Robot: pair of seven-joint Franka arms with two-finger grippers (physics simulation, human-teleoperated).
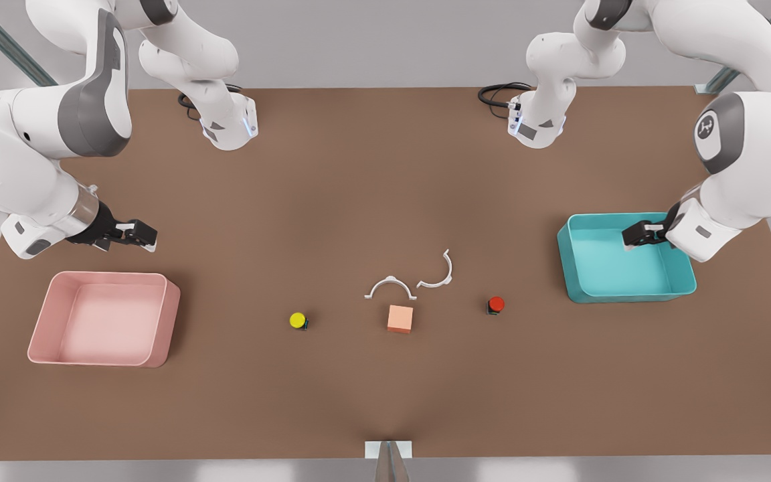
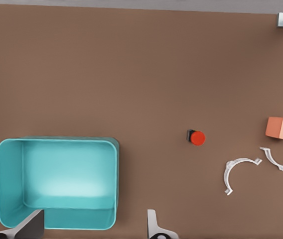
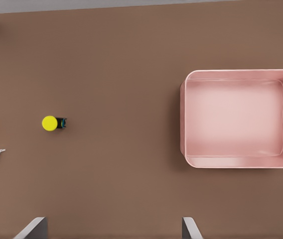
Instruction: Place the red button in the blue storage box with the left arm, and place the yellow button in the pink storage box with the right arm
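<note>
Brown counter [image 1: 359,201] carrying a teal-blue shallow plastic tub [image 1: 626,286] near one end and a pale pink shallow plastic tub [image 1: 106,318] near the other, both empty. Between them stand the tiny red-capped button [image 1: 496,304], a peach-orange cube [image 1: 400,318], two white curved clips [image 1: 419,280] and the tiny yellow-capped button [image 1: 298,320]. Left gripper [image 1: 634,237] hangs above the teal tub, fingers [image 2: 32,225] apart, tips in view. Right gripper [image 1: 141,234] hovers beside the pink tub's far wall, fingers [image 3: 34,228] apart, empty.
</note>
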